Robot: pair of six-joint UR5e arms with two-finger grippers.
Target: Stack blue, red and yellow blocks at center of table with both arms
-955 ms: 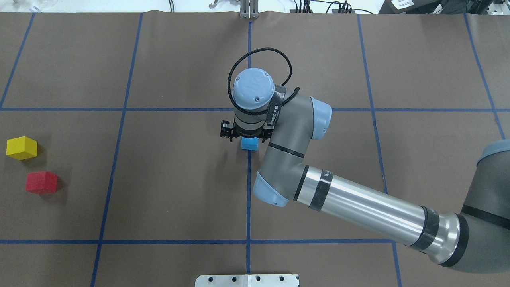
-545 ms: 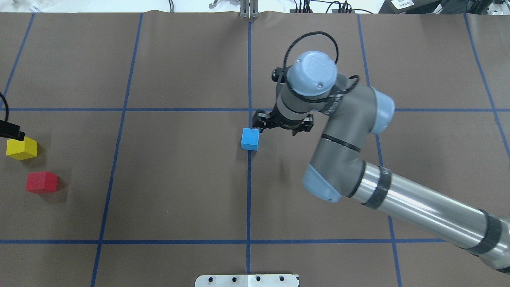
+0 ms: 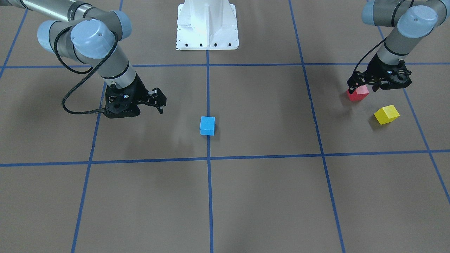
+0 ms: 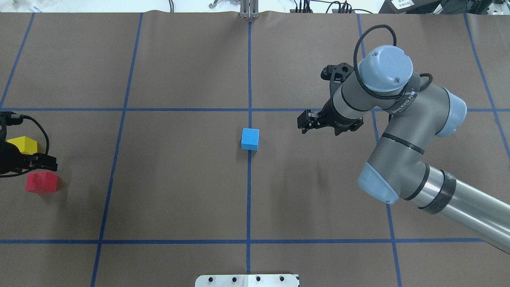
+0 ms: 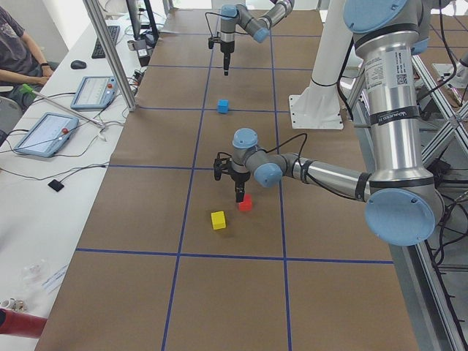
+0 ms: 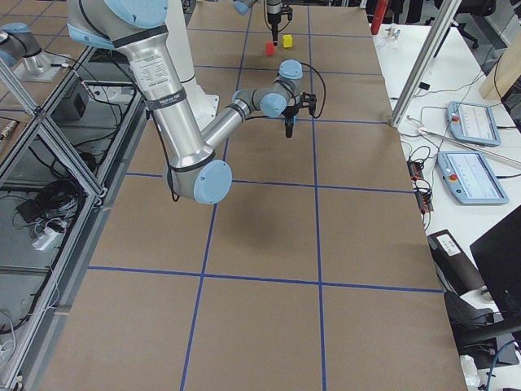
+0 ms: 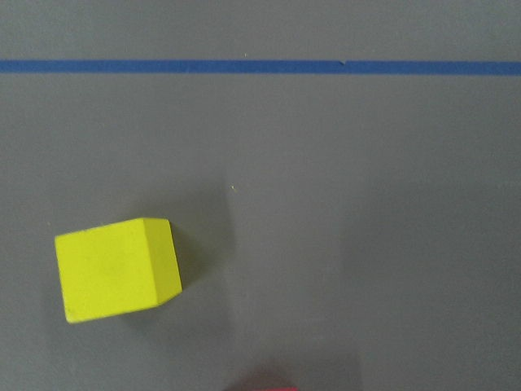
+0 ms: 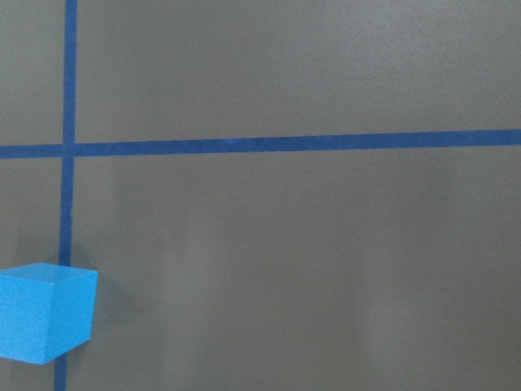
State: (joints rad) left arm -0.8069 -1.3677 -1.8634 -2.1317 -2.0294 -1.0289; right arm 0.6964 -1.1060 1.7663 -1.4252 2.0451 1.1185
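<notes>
Yellow block (image 4: 22,143) and red block (image 4: 41,183) far left on the table (image 4: 179,191), left gripper (image 3: 379,83) spread and empty over the red; blue block (image 4: 250,139) at centre; right gripper (image 4: 329,124) nearby, parted, empty.

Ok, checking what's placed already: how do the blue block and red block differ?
The blue block sits at the table centre on a tape line; the red block lies on the robot's left, beside the yellow block. The blue block stands free, the right gripper open off to its side; the left gripper hangs open over the red block. Both rest on the table, same size.
</notes>
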